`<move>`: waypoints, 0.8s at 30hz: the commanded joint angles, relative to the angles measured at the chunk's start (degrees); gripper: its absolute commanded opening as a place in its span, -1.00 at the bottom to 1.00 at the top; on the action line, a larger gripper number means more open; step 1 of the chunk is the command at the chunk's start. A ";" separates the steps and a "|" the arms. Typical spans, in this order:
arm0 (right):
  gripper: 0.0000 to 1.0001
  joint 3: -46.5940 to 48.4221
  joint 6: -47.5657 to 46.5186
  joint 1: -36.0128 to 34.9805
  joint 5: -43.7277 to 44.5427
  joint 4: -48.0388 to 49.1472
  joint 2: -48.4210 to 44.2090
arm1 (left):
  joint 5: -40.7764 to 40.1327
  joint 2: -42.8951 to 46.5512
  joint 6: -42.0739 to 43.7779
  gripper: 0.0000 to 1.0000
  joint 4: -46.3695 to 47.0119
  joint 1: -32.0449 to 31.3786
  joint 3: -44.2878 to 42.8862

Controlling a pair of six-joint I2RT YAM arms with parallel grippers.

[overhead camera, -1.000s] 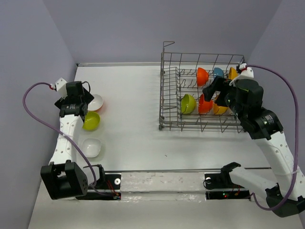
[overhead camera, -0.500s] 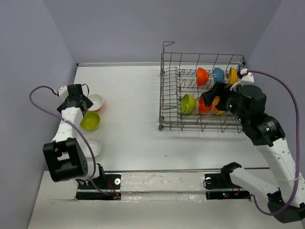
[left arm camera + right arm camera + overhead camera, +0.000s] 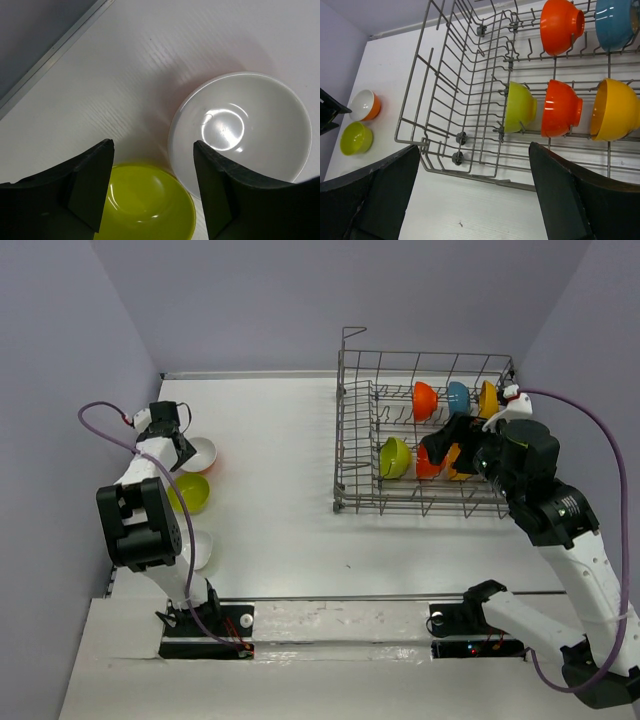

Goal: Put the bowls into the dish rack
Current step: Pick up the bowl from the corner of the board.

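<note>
Inside dish rack (image 3: 457, 136), bowls (image 3: 561, 107) on edge

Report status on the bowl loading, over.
Left claw open over white-lined orange bowl and lime bowl. Right claw open, empty, above dish rack. Six racked, three left on table. Nothing blocking.

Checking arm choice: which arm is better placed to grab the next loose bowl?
Left. The left gripper hovers open over the round white bowl and lime green bowl; the right gripper is over the dish rack.
</note>
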State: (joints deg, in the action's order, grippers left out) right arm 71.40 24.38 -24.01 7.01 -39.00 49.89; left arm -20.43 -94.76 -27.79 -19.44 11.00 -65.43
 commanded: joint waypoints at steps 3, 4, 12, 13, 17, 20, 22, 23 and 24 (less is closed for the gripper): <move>0.90 -0.12 -0.56 0.02 -1.12 2.53 -0.32 | -1.37 -2.88 0.98 0.36 1.25 0.60 -5.14; 0.90 -0.12 -0.65 0.02 -1.12 2.62 -0.14 | -1.28 -3.41 1.07 0.30 1.25 0.68 -5.41; 0.89 -0.47 -0.65 0.02 -1.56 2.53 0.56 | -0.58 -7.72 2.13 0.08 1.69 0.95 -8.05; 0.89 -0.47 -0.74 0.02 -1.64 2.62 0.73 | -0.49 -7.98 2.30 0.08 1.86 1.04 -8.40; 0.89 -0.47 -0.83 0.02 -1.73 2.62 0.91 | -0.05 -9.47 2.92 0.06 2.48 1.12 -9.63; 0.89 -0.47 -0.91 0.02 -1.56 2.53 1.00 | 0.03 -10.88 3.27 0.03 2.65 1.21 -10.68; 0.89 -0.47 -0.91 0.02 -1.47 2.44 1.00 | 0.38 -11.15 3.44 0.00 3.00 1.30 -11.04; 0.90 -0.47 -0.91 0.02 -1.47 2.44 0.91 | 0.47 -11.15 3.53 -0.01 3.18 1.30 -11.04; 0.89 -0.55 -0.91 0.02 -1.47 2.53 1.00 | 0.56 -11.32 3.79 -0.03 3.36 1.30 -11.12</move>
State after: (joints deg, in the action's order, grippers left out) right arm 71.13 24.21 -24.01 5.98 -39.00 51.16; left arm -19.59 -106.02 -25.12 -17.52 11.75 -74.15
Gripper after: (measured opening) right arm 0.950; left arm 0.495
